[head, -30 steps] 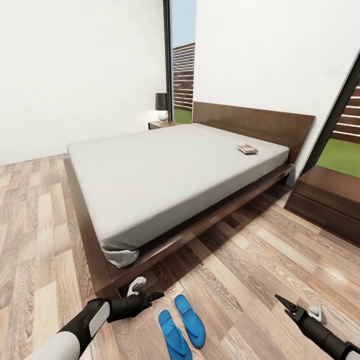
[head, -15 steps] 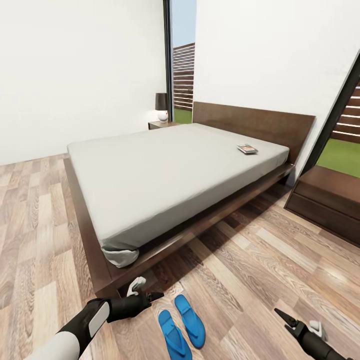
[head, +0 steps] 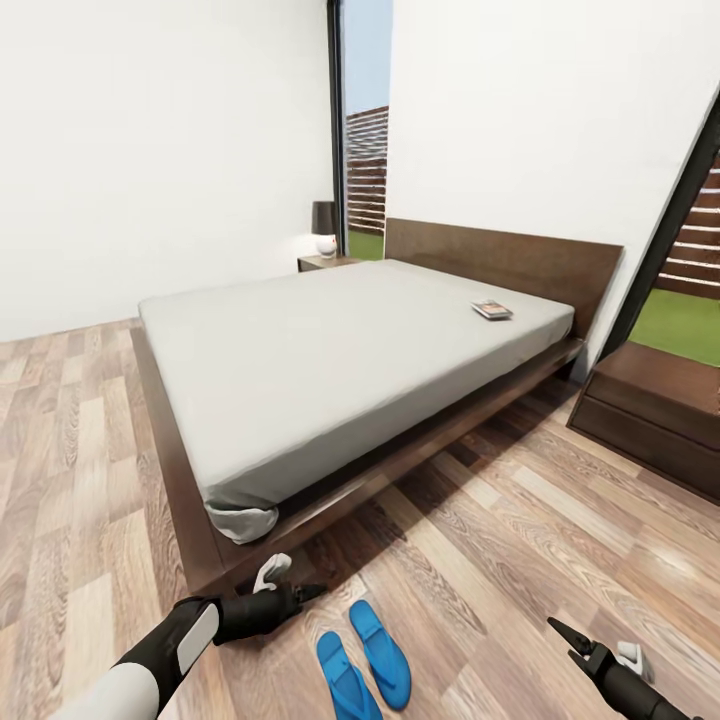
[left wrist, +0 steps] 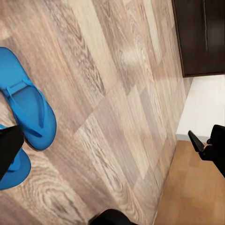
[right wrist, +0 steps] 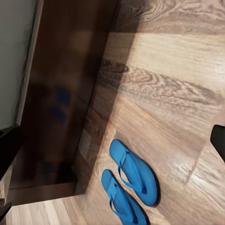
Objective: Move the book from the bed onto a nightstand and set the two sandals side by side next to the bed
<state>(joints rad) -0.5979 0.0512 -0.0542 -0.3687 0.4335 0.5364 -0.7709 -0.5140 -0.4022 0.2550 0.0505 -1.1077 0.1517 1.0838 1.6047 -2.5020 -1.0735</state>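
Note:
Two bright blue sandals (head: 379, 652) (head: 343, 682) lie side by side on the wood floor just off the near corner of the bed (head: 330, 350). My left gripper (head: 308, 591) hovers low beside them, open and holding nothing. Further right, my right gripper (head: 556, 628) hangs over bare floor, open and empty too. The book (head: 492, 310) rests flat on the grey mattress near the headboard. One nightstand (head: 325, 262) stands at the bed's far side, another (head: 650, 400) at its right. The wrist views show the sandals (left wrist: 28, 110) (right wrist: 136, 171) together on the planks.
A small dark-shaded lamp (head: 324, 225) stands on the far nightstand. A tall window (head: 366, 170) lies behind it and a second window (head: 690, 290) at the right. Wood floor (head: 520, 520) runs between the bed's right side and the right nightstand.
The camera has tilted, so the whole scene sits a little lower in the picture. My right gripper has dropped back toward the robot. The left arm and the sandals have stayed put.

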